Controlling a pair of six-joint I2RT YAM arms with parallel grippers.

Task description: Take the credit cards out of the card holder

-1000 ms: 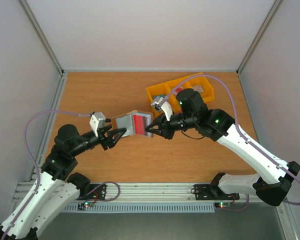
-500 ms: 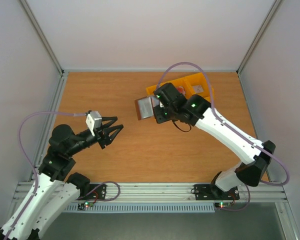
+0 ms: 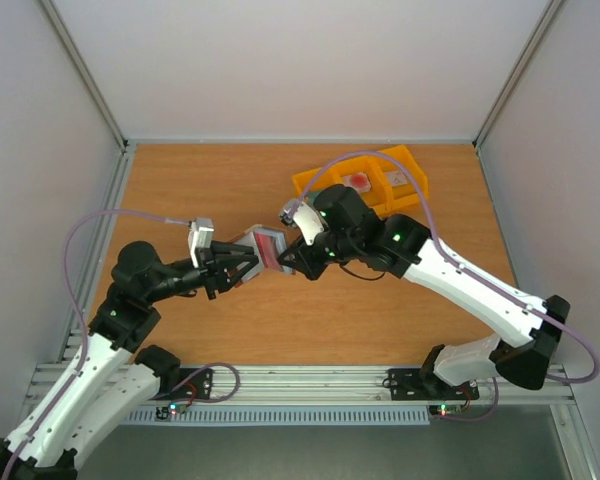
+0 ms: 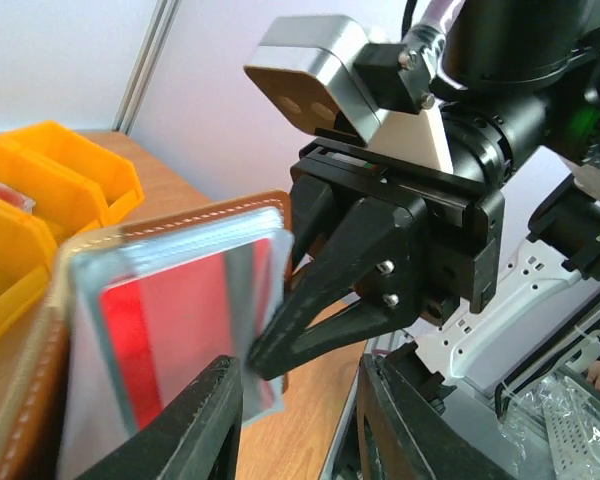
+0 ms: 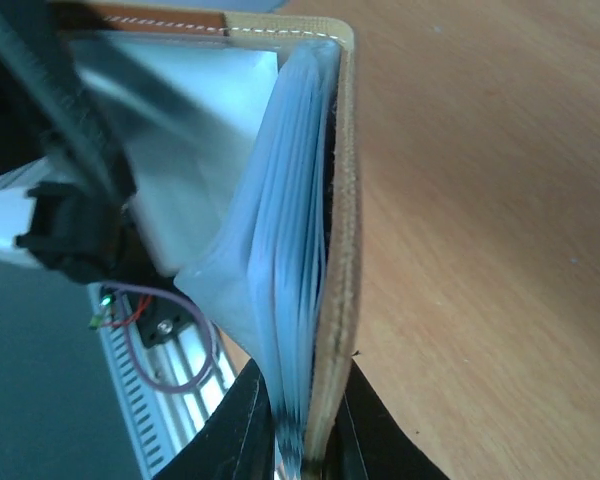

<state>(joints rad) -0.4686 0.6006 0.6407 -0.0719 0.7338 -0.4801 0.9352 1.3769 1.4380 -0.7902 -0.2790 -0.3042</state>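
Observation:
The card holder [image 3: 263, 245], brown leather with grey-blue sleeves, hangs open above the table between both arms. My right gripper [image 3: 288, 258] is shut on its edge. The right wrist view shows the leather cover [image 5: 340, 200] and the stacked sleeves [image 5: 290, 250] pinched between my right gripper's [image 5: 305, 380] fingers. A red credit card [image 4: 180, 320] sits inside a sleeve of the card holder [image 4: 55, 330]. My left gripper [image 3: 245, 270] is partly closed, and in its own wrist view [image 4: 295, 370] one finger [image 4: 195, 425] is at the sleeve's lower corner. A pale card with a red spot [image 3: 360, 182] lies in the yellow bin.
The yellow three-part bin [image 3: 325, 178] stands at the back right of the table, just behind the right arm; it also shows in the left wrist view [image 4: 50, 150]. An aluminium rail [image 3: 300, 385] runs along the near edge.
My right gripper has brought the card holder back from beside the yellow bin to the middle. My left arm has barely moved, its partly closed fingers now at the holder.

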